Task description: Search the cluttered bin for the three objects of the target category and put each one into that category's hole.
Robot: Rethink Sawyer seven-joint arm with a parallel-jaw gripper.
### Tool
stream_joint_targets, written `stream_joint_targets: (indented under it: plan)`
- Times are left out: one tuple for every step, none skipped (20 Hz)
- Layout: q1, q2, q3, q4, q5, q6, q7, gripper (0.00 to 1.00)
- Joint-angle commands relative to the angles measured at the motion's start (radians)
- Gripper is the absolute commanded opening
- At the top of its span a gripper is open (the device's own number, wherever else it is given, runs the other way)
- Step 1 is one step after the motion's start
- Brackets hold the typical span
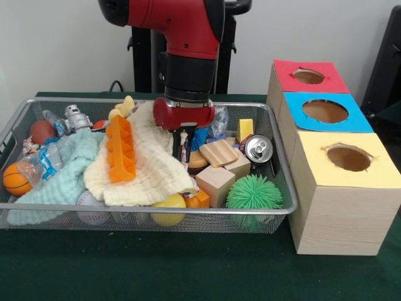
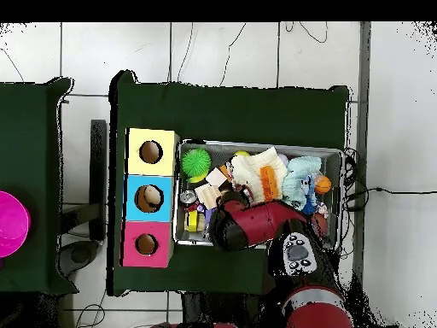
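Note:
A wire mesh bin (image 1: 279,160) (image 2: 177,192) holds a jumble of things. My gripper (image 1: 183,149) reaches straight down into its middle, its fingers slightly apart and open, tips low at the right edge of a cream cloth (image 1: 153,169). Nothing is visibly held. Right of the tips lie wooden blocks (image 1: 216,182), a soda can (image 1: 258,148), a yellow block (image 1: 245,128) and a green spiky ball (image 1: 254,193). In the overhead view the arm (image 2: 256,224) hides the gripper.
An orange ridged tray (image 1: 121,150) lies on the cream cloth. A mint cloth (image 1: 59,179), plastic bottle (image 1: 47,160), orange ball (image 1: 15,179) and toy robot (image 1: 76,117) fill the left. Beside the bin stand red (image 1: 308,76), blue (image 1: 324,111) and yellow (image 1: 348,160) boxes with holes.

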Motion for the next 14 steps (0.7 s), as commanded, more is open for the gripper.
stream_joint_targets:
  plan:
    - [-0.037,0.002,0.055,0.011,0.034,0.103,0.092,0.0]
    - [-0.048,-0.024,0.087,0.017,0.044,0.139,0.067,0.0]
    - [-0.058,-0.051,0.114,0.031,0.076,0.202,0.051,0.0]
    - [-0.064,-0.077,0.132,0.045,0.105,0.255,0.04,0.0]
    - [-0.065,-0.109,0.152,0.051,0.126,0.293,0.024,0.0]
    - [-0.067,-0.135,0.168,0.06,0.146,0.329,0.013,0.0]
    - [-0.066,-0.155,0.179,0.061,0.165,0.361,0.004,0.0]
    - [-0.066,-0.172,0.187,0.064,0.181,0.392,-0.004,0.0]
    - [-0.068,-0.185,0.198,0.068,0.194,0.416,-0.011,0.0]
    - [-0.066,-0.193,0.203,0.065,0.203,0.438,-0.015,0.0]
    - [-0.067,-0.202,0.209,0.068,0.211,0.455,-0.018,0.0]
    - [-0.066,-0.207,0.211,0.068,0.215,0.467,-0.019,0.0]
    - [-0.067,-0.213,0.215,0.071,0.221,0.481,-0.021,0.0]
    - [-0.068,-0.219,0.219,0.074,0.226,0.494,-0.023,0.0]
